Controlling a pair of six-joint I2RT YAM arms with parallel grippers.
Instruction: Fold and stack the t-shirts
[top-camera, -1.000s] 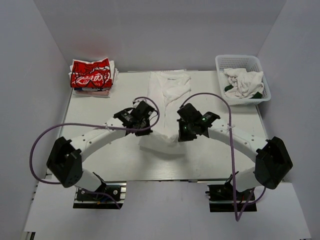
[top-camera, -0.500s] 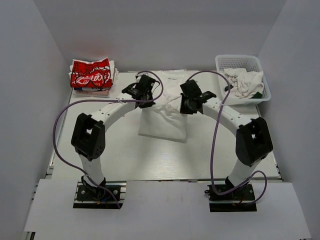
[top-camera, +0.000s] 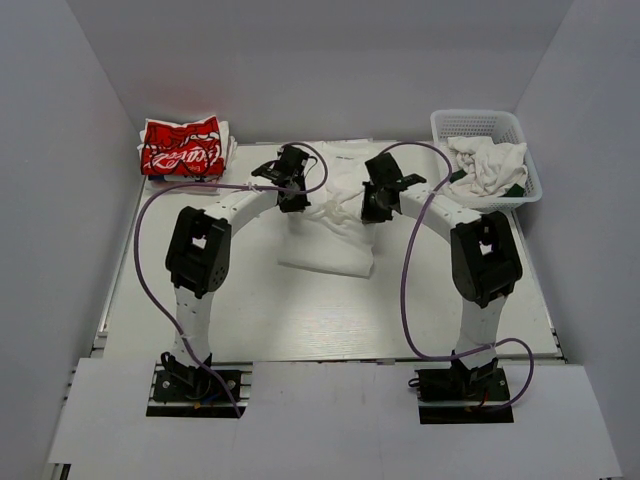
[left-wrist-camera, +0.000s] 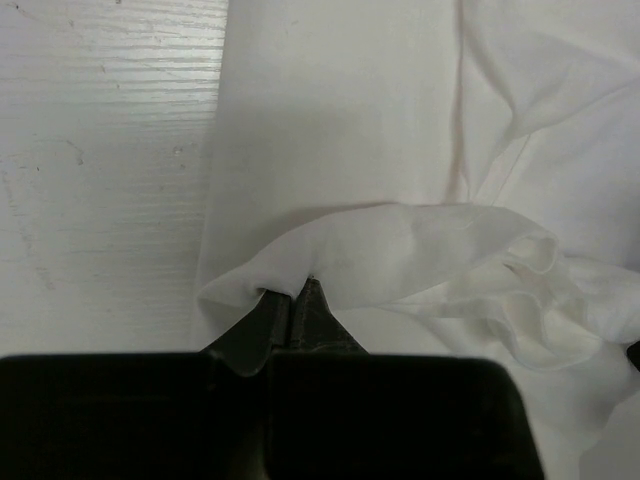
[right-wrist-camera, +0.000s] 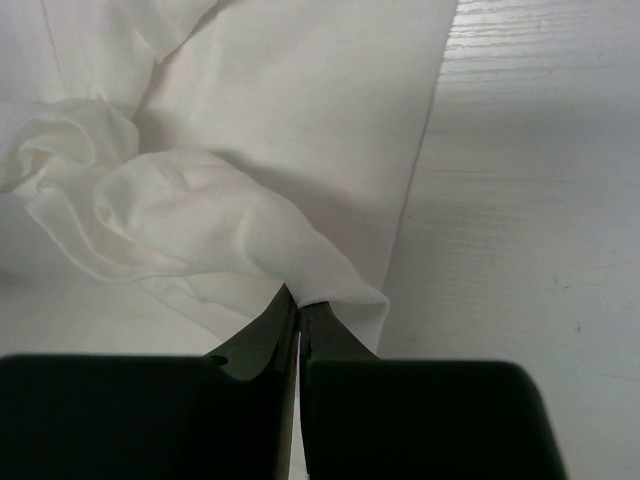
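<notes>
White t-shirt (top-camera: 328, 238) flat on the table (top-camera: 250, 300), in the far-middle part, between the two arms. Near portion a smooth rectangle with a straight near edge. Far portion gathered into soft, crumpled folds, with more white cloth running on toward the far edge of the table.

Held at both ends of that gathered edge. Left end pinched in the left gripper (top-camera: 293, 197), right end pinched in the right gripper (top-camera: 372, 208), the two well apart with the rumpled cloth slack between them. Seen from the left wrist: dark fingers closed to a sliver on a rounded lip of cloth, just inside the shirt's left side edge, bare table boards beyond it. Seen from the right wrist: the same narrow clamp on a pointed fold, just inside the shirt's right side edge, bare boards alongside. Whether either pinched fold is raised off the layer beneath cannot be told.

Around the shirt, white arm links arching in from both sides, and purple cables (top-camera: 148, 250) looping wide of each arm, the right loop crossing close to the basket's near-left corner.

At the far-left corner, a red t-shirt (top-camera: 182, 148) with white script, topmost on a small stack of folded cloth, well apart from the left gripper. At the far-right corner, a white basket (top-camera: 482, 120) holding crumpled white cloth (top-camera: 485, 165) with a touch of green, near the right arm but apart from its gripper.
</notes>
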